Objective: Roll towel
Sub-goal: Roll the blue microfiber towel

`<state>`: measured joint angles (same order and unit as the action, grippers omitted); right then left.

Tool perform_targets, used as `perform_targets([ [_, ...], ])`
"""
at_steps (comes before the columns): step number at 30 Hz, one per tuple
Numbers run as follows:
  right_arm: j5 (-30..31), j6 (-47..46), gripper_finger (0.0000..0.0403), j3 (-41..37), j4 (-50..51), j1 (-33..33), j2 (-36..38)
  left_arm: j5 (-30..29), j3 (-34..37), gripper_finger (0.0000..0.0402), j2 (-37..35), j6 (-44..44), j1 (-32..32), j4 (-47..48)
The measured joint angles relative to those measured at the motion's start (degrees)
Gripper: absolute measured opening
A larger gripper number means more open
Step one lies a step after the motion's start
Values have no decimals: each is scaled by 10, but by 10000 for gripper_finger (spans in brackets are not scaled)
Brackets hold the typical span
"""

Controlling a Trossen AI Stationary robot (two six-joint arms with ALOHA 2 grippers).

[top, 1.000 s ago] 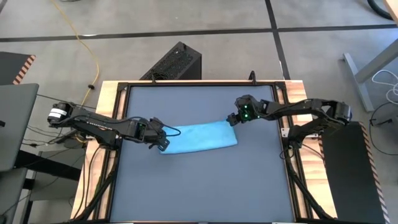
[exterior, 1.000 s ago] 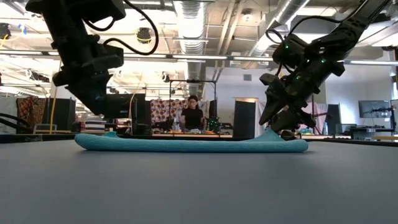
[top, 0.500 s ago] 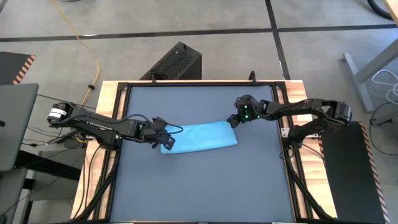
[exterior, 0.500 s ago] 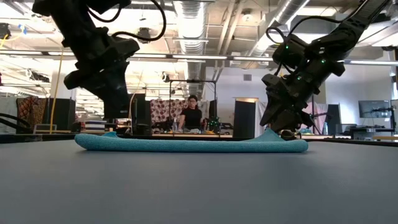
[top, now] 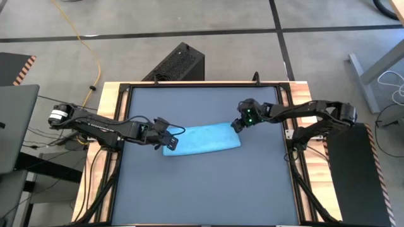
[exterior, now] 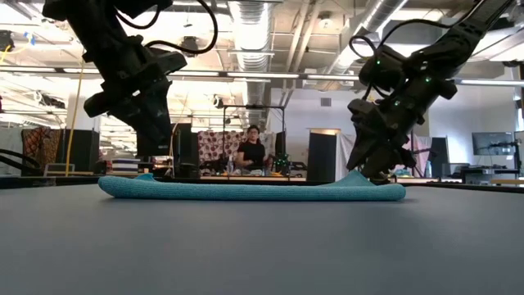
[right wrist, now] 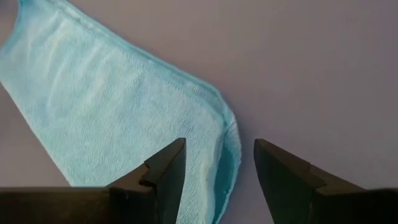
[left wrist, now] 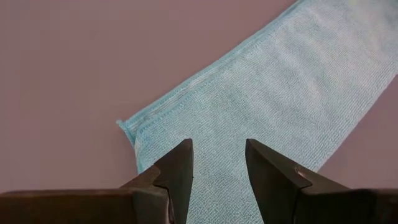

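The sky-blue towel (top: 202,140) lies flat on the dark grey tabletop (top: 202,189) as a long narrow folded strip, running left to right. My left gripper (top: 170,142) hovers open over its left end (left wrist: 161,124) and is clear above it in the low view (exterior: 154,147). My right gripper (top: 238,125) is open at the towel's right far corner (right wrist: 217,124), its fingertips low beside a small raised peak of cloth (exterior: 356,174). My right gripper's fingertips (exterior: 372,172) slant down from the right at the towel's right end. Whether they touch the cloth I cannot tell. The towel lies flat and slack beneath them.
Bare tabletop stretches in front of and behind the towel. A black box (top: 180,63) stands on the floor beyond the far edge. A laptop (top: 12,126) sits off the left side. A person (exterior: 254,152) shows far back in the room.
My left gripper has rolled and tipped over the towel's left end, then kept still. My right gripper has rolled a little in place. The towel lies as before.
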<state>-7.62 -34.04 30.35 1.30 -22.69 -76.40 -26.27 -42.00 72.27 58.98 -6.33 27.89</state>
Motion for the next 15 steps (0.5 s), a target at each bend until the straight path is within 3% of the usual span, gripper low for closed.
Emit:
perform_targets([
  [15,10,-27,213,1,-31,53,-91,10,0,135,0,3,0,0],
])
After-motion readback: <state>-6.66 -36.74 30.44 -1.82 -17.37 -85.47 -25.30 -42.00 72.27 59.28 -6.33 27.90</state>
